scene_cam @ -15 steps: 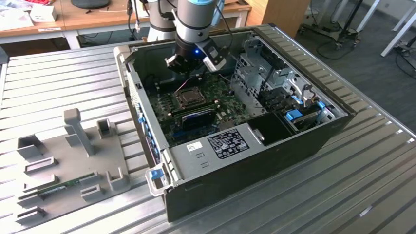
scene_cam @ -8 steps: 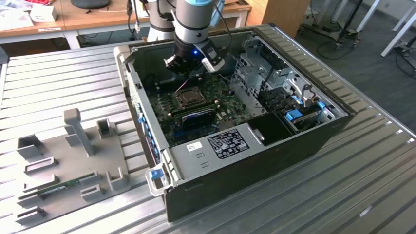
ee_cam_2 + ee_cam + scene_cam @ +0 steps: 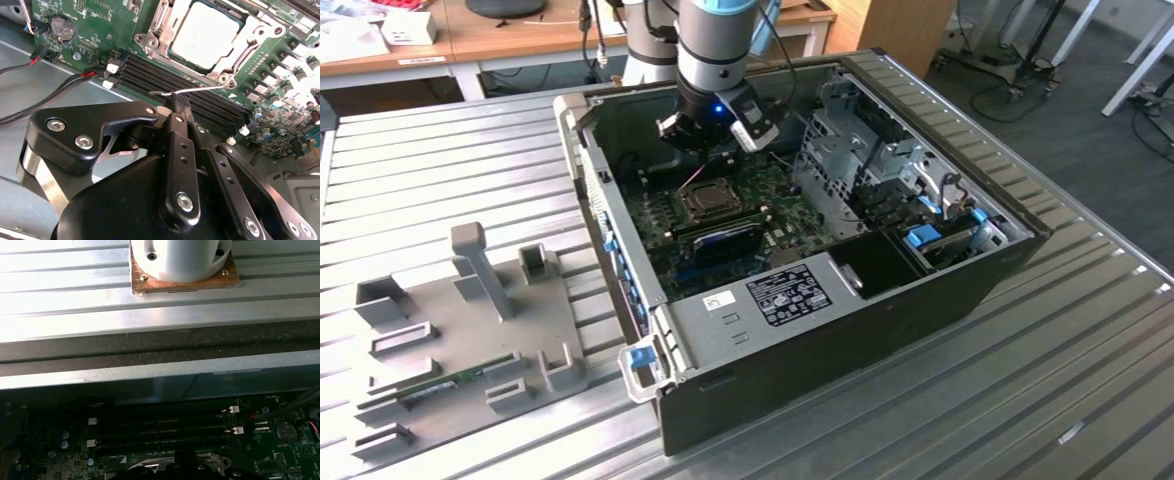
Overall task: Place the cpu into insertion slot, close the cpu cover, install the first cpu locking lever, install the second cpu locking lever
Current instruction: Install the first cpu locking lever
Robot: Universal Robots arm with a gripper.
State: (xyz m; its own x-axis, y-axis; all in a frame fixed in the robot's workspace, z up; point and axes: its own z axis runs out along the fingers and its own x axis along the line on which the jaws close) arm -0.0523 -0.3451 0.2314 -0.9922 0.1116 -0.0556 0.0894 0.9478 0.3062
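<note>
The cpu [image 3: 206,35], a grey metal square, lies in the insertion slot [image 3: 708,201] on the green motherboard [image 3: 95,25]. The silvery cpu cover [image 3: 159,22] lies flat around it. A thin wire locking lever [image 3: 210,89] stands raised from the socket's corner, reaching out over the black memory slots [image 3: 200,97], and its hooked end [image 3: 153,93] sticks out free. My gripper [image 3: 175,103] is shut, with its black fingertips touching this wire near the hook. In the exterior view the gripper [image 3: 710,140] hangs inside the open computer case, just behind the socket.
The case walls [image 3: 594,190] and a metal drive cage [image 3: 867,160] hem in the board. Red and black cables [image 3: 60,85] cross the case floor near the gripper. A grey fixture tray [image 3: 467,330] lies on the slatted table at the exterior view's left.
</note>
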